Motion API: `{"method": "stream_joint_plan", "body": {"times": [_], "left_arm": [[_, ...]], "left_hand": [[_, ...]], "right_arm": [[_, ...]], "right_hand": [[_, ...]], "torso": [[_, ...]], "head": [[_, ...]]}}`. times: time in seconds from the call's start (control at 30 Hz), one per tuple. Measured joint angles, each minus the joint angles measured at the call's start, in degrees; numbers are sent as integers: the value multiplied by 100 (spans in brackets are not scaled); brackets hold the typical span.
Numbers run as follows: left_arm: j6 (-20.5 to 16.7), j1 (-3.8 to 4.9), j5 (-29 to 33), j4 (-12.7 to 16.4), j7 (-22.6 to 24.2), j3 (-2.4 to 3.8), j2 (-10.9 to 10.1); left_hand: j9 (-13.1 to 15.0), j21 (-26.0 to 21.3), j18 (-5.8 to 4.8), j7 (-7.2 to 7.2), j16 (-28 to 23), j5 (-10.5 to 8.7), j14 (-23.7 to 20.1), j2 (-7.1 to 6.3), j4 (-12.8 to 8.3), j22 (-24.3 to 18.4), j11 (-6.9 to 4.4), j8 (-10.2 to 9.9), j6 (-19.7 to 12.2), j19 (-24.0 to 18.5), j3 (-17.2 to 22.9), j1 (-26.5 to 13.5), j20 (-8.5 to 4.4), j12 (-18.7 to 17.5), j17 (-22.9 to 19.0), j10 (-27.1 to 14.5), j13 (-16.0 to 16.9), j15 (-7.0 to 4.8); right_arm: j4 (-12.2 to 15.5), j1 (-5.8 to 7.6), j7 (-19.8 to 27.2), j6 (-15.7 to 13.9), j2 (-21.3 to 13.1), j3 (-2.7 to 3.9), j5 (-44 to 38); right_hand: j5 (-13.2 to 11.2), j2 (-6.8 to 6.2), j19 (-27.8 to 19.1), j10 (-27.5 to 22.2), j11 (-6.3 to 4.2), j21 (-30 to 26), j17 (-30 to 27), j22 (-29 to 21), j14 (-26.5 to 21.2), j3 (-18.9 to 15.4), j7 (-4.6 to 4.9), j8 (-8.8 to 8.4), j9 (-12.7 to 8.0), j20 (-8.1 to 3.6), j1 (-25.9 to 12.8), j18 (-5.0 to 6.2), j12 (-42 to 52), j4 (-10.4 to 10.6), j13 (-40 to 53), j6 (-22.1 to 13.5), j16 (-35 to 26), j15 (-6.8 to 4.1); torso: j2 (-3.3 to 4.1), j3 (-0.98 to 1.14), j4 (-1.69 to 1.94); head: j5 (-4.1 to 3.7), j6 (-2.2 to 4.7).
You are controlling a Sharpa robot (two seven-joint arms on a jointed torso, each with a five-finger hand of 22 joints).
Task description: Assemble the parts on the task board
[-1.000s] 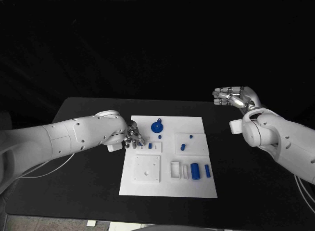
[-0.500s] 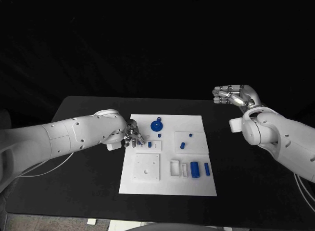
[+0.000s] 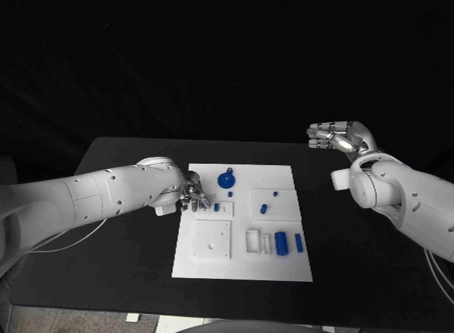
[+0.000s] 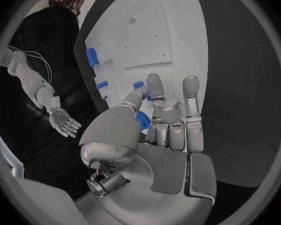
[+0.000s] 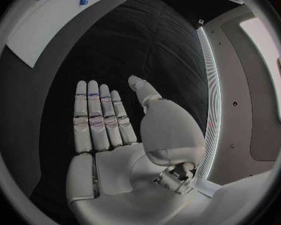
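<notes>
The white task board [image 3: 245,267] lies in the middle of the black table. It carries a round blue part [image 3: 227,182], small blue pegs [image 3: 215,207], and a blue cylinder [image 3: 281,243] beside a blue bar [image 3: 299,243]. My left hand [image 3: 194,196] is at the board's left edge, fingers curled. In the left wrist view a blue peg [image 4: 138,86] shows right at the thumb tip, and another blue piece [image 4: 143,121] shows behind the thumb. Whether either is pinched is unclear. My right hand [image 3: 337,137] is raised at the far right, off the board, holding nothing, fingers straight in the right wrist view [image 5: 103,115].
A raised white square plate [image 3: 213,239] and a small white frame [image 3: 254,243] sit on the board's near half. Bare black table [image 3: 117,270] surrounds the board on all sides. My left forearm [image 3: 86,198] lies over the table's left part.
My left hand has shifted very slightly at the board's left edge. The right hand and the blue parts stay where they were.
</notes>
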Motion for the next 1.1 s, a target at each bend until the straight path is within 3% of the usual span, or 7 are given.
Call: {"method": "stream_joint_plan", "body": {"times": [1.1], "left_arm": [[112,-44,-415,-16,52,0,18]], "left_hand": [[-11,0,0,16,0,-25,0,7,1,-2,1,-67,16,-20,3,37,20,0,-13,1,-4,0]], "right_arm": [[-7,-1,-4,7,10,0,2]], "right_hand": [[-3,0,0,0,0,0,0,0,0,0,-1,0,0,0,0,0,0,0,-3,1,0,0]], "torso": [[1,2,-6]], "head": [[3,-25]]}}
